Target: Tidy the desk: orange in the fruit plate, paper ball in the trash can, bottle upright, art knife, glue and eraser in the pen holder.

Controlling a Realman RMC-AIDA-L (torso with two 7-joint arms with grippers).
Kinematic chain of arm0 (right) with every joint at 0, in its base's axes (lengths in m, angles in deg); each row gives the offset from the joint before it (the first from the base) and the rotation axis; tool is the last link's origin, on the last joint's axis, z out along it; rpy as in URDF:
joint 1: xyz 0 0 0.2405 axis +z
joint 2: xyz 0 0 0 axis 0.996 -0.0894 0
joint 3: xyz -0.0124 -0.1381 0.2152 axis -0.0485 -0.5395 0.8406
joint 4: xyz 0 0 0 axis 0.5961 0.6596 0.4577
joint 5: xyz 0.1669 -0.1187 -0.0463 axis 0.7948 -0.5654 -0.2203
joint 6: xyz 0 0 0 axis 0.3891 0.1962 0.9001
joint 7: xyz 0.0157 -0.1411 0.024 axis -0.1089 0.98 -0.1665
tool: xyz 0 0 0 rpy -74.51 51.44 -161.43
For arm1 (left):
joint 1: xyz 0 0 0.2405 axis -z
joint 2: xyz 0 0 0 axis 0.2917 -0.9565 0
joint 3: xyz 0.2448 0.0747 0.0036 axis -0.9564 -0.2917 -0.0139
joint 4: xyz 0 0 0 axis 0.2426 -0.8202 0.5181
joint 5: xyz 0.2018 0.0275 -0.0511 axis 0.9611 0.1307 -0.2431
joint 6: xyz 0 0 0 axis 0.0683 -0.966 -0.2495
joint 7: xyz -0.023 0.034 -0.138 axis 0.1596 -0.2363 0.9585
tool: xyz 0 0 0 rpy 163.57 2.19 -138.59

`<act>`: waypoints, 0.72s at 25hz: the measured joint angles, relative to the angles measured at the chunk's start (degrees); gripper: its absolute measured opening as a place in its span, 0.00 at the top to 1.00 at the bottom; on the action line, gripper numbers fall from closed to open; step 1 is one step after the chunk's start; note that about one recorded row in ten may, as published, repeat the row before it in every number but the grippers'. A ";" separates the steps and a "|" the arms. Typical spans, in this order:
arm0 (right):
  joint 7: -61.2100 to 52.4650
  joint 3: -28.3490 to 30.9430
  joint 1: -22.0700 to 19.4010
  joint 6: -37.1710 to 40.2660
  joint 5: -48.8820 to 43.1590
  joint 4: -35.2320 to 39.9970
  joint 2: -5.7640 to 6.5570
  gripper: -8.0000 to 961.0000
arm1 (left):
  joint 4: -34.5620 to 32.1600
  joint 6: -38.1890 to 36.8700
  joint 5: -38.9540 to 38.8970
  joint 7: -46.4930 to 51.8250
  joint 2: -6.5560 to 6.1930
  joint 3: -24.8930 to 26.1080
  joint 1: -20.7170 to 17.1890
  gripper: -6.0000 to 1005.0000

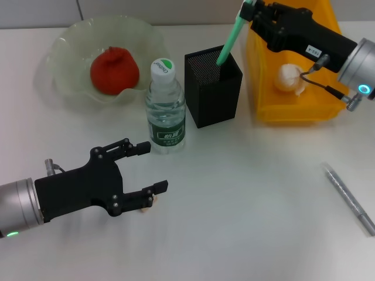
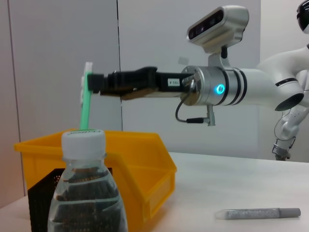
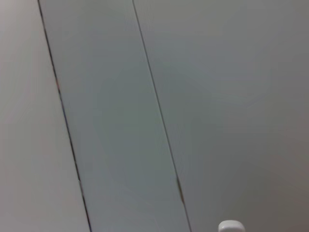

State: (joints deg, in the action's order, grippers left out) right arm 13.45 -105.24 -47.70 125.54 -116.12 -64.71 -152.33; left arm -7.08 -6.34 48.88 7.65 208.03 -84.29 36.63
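White bench, where our right tool (image 1: 249, 10) pinches the green art knife (image 1: 230, 38) with its tip inside the pen holder (image 1: 212, 89) for release, while our left tool (image 1: 149, 168), spread, holds nothing beside the upright bottle (image 1: 166, 108).

I see the plain white smooth table (image 1: 252, 199) carrying a pale-green scalloped glass dish (image 1: 64, 52), an upright clear plastic bottle (image 1: 166, 111), a black square mesh cup (image 1: 214, 91), a yellow rectangular plastic bin (image 1: 293, 111) and a grey glittery pen-shaped stick (image 1: 350, 199).
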 joint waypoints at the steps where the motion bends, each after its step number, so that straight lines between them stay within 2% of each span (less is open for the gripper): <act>1: 0.02 -0.57 0.14 -0.63 -0.01 -0.09 0.00 0.79 | 0.00 -0.01 -0.01 0.00 0.00 0.00 0.00 0.22; 10: 0.16 -8.66 1.99 -5.93 0.36 -0.39 -0.10 0.77 | 0.00 -0.20 -0.02 0.00 0.00 0.00 0.14 0.22; 15: 0.19 -10.00 2.16 -7.58 0.41 -0.21 -0.10 0.76 | 0.00 -0.23 -0.02 0.00 0.00 0.00 -0.01 0.22; 18: 0.21 -10.00 2.07 -7.66 0.43 -0.20 -0.09 0.67 | 0.00 -0.30 -0.01 0.00 0.00 0.00 -0.01 0.22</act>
State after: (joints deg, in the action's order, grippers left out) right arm 13.66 -115.25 -45.63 117.87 -115.69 -64.92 -152.42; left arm -7.08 -6.64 48.87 7.66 208.03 -84.29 36.62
